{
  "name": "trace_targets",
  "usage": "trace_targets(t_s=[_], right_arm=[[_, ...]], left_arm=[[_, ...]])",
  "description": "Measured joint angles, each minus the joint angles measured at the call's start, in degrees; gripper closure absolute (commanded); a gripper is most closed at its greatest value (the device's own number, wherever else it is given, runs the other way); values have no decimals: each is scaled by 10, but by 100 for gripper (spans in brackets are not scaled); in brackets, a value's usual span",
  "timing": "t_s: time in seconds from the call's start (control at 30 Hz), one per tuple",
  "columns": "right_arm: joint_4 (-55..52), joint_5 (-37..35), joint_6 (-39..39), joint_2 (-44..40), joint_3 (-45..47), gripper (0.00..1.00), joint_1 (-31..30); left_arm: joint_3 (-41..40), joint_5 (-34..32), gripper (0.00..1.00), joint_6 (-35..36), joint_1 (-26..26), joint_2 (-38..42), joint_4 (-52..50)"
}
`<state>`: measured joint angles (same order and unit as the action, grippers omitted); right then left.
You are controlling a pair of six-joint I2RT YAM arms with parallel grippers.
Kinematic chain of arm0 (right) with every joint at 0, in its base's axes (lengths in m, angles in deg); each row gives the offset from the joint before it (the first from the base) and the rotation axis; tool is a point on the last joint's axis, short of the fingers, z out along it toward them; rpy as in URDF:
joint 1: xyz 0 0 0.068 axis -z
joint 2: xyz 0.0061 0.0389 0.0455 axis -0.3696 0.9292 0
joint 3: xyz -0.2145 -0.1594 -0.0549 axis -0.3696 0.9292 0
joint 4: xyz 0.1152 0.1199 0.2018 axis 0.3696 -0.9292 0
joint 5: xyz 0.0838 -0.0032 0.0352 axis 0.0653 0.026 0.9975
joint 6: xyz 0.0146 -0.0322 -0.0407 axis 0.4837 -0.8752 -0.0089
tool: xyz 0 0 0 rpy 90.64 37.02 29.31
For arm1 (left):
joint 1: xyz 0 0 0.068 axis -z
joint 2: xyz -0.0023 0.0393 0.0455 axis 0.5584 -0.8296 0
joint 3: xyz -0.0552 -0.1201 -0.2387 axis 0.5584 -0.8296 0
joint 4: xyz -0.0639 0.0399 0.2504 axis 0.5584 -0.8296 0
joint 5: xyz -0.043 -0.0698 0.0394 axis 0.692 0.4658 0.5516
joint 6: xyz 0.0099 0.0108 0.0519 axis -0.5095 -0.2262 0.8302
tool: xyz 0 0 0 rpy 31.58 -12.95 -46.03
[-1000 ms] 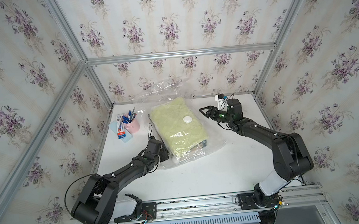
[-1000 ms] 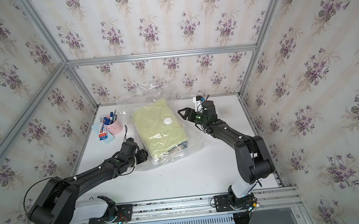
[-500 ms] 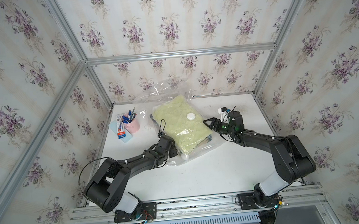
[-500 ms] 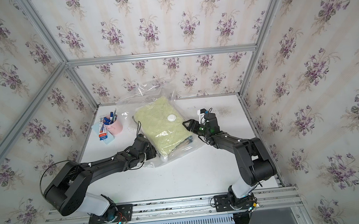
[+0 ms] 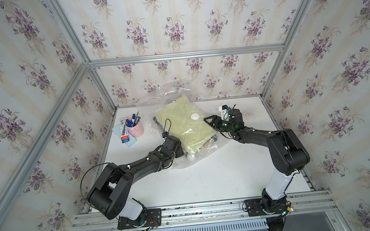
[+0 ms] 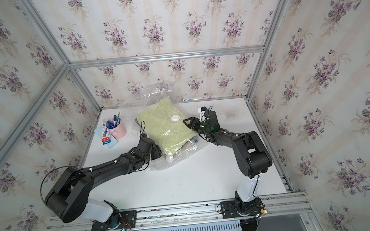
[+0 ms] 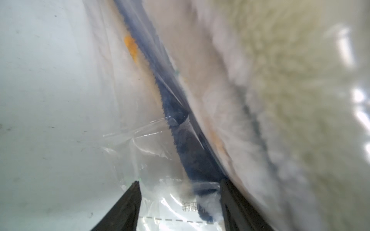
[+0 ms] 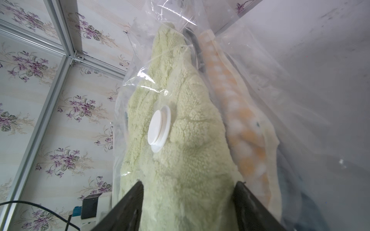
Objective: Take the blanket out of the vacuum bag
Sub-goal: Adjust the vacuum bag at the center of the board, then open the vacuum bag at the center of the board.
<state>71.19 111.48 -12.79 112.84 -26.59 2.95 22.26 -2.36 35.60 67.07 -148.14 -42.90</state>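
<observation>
A pink cup [image 5: 135,130] full of pens [image 5: 132,121] is seen near the back left corner of the table [image 5: 207,179]. The left gripper [image 7: 179,184] is spread apart at the near left edge of the vacuum bag [image 5: 205,151]. The bag is laid at the middle back of the table, with a green blanket [image 5: 186,126] packed inside. The right gripper [image 8: 190,184] is spread wide by its right side.

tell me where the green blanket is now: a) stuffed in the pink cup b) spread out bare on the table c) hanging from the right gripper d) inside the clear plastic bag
d: the green blanket lies under the clear plastic of the vacuum bag, with the white valve on top.
</observation>
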Motion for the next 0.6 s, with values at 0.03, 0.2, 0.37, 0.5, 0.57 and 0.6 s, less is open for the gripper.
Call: trace_targets(t_s=[0.03, 0.2, 0.37, 0.5, 0.57, 0.6], right_arm=[[-7, -5, -7, -9, 2, 27, 1], [-42, -23, -31, -63, 21, 26, 18], [-71, -23, -45, -125, 59, 26, 22], [-99, -23, -55, -186, 104, 27, 22], [-115, -25, -57, -218, 129, 27, 22], [-125, -28, -58, -236, 142, 27, 22]], left_arm=[[-5, -1, 23, 3, 0, 21, -9], [-37, -11, 17, 16, 2, 153, -78], [-33, -8, 17, 43, 12, 253, -169], [11, 0, 17, 80, 32, 275, -250], [35, 2, 17, 97, 47, 269, -282], [49, 2, 17, 106, 57, 264, -298]])
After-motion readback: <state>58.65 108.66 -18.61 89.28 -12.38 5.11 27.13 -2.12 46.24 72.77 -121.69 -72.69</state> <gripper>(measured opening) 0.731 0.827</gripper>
